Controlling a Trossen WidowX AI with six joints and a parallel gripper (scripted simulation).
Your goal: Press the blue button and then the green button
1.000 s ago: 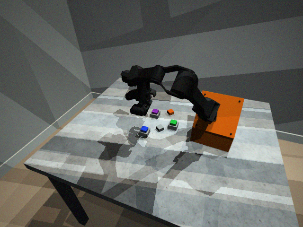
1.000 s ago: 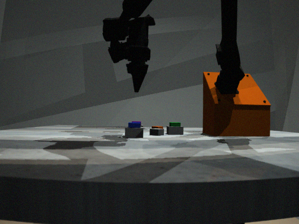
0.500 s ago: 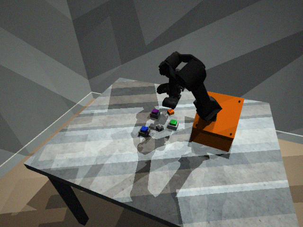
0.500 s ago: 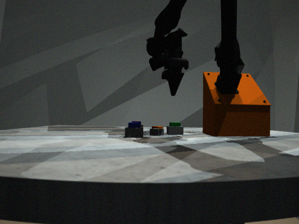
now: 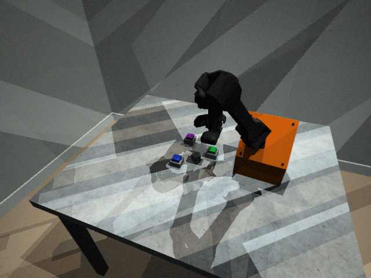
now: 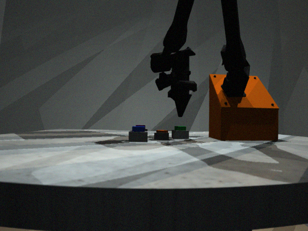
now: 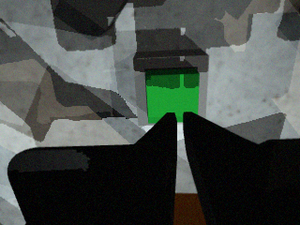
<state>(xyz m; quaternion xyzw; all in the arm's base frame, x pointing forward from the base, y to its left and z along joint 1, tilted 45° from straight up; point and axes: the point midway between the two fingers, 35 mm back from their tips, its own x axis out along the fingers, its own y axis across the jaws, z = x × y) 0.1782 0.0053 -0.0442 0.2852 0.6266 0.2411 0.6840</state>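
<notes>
The claw (image 6: 181, 113) is narrow and holds nothing, above the green button (image 7: 172, 99). The button looks stiff and springy, so I think a firm push on the middle of its cap is best.

The gripper (image 6: 181, 113), fingers drawn together with nothing between them, hangs above the green button (image 6: 180, 128); open air separates tip and cap, so the vertical path down is unobstructed. The small orange block (image 6: 161, 131) sits on the far side of the green button. A dark block (image 5: 196, 156) lies between the green button and the blue button (image 5: 177, 158). The purple button (image 5: 189, 136) stands nearer the table's far edge. The base block walls off the side toward the table's right edge.
</notes>
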